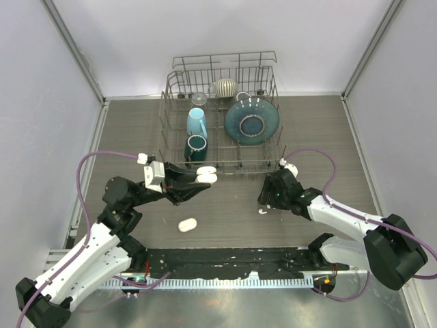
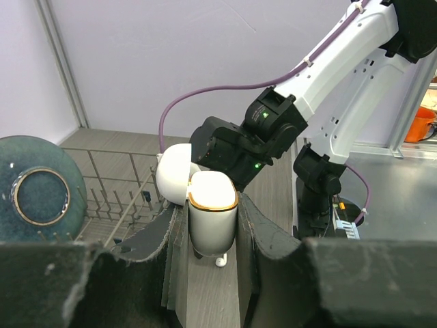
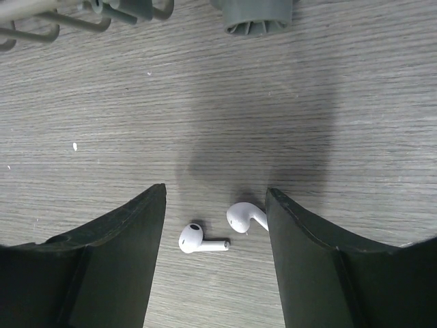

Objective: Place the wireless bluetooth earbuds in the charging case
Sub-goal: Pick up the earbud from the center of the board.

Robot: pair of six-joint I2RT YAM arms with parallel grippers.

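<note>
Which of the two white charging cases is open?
The charging case gripped in the left hand, its lid flipped back. The other case lies shut on the table, untouched.

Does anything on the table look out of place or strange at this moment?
Two white earbuds lie loose on the table between the right gripper's open jaws, outside any case. A closed white case lies alone nearer the arms' bases. Nothing looks spilled or broken.
</note>
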